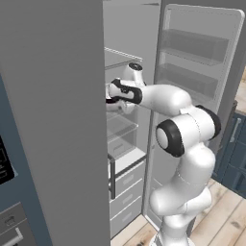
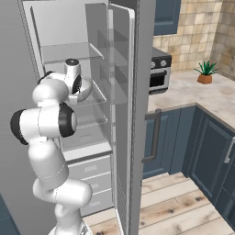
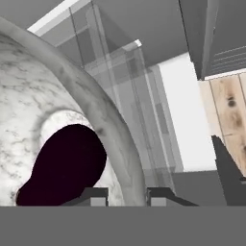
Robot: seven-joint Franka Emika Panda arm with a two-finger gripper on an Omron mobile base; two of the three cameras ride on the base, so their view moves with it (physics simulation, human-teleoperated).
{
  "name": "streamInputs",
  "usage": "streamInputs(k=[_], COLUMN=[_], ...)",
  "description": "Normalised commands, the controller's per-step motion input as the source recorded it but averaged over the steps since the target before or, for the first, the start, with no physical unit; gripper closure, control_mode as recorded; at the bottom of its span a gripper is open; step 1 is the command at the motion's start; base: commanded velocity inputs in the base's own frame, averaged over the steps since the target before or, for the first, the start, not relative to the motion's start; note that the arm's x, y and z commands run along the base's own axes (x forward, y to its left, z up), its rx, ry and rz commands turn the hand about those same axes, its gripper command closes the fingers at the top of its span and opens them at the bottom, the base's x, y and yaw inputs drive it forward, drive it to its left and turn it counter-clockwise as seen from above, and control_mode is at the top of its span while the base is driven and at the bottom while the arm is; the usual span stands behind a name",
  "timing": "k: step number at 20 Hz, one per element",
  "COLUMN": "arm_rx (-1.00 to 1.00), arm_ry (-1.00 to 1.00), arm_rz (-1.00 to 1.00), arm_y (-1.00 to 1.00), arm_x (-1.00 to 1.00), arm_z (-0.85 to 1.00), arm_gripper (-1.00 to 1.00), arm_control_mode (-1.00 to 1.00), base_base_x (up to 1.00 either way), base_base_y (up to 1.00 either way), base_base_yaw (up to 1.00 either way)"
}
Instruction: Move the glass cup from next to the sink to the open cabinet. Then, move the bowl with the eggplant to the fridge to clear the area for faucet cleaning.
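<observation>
Eggplant [image 3: 62,163] lying in bowl [image 3: 43,96]; fingers [image 3: 93,196] straddling bowl rim, one inside, one outside; bowl sitting inside open fridge [image 1: 129,158], above shelves [image 3: 144,110].

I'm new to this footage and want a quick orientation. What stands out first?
The white arm reaches into the open fridge at the middle shelves. In the hand view the gripper straddles the rim of a speckled bowl, and the dark eggplant lies inside it.

Matt speckled stone-look bowl [image 3: 72,96], matt dark eggplant [image 3: 65,166] (nearly black), clear glassy fridge [image 1: 57,96] shelves.
</observation>
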Motion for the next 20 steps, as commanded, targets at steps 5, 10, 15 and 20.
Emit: streamInputs(k=[5, 10, 15, 20], arm_rx=[0.0, 0.0, 0.0, 0.01], arm_ry=[-0.04, -0.08, -0.02, -0.21], arm_rz=[0.0, 0.0, -0.01, -0.1], arm_y=[0.11, 0.02, -0.01, -0.25], arm_x=[0.5, 0.27, -0.13, -0.96], arm_z=[-0.25, -0.22, 0.0, 0.0], arm_gripper=[1.0, -1.0, -1.0, -1.0], arm_control_mode=[-1.0, -1.0, -1.0, -1.0], base_base_x=[0.0, 0.0, 0.0, 0.0], base_base_y=[0.0, 0.0, 0.0, 0.0], base_base_yaw=[0.0, 0.0, 0.0, 0.0])
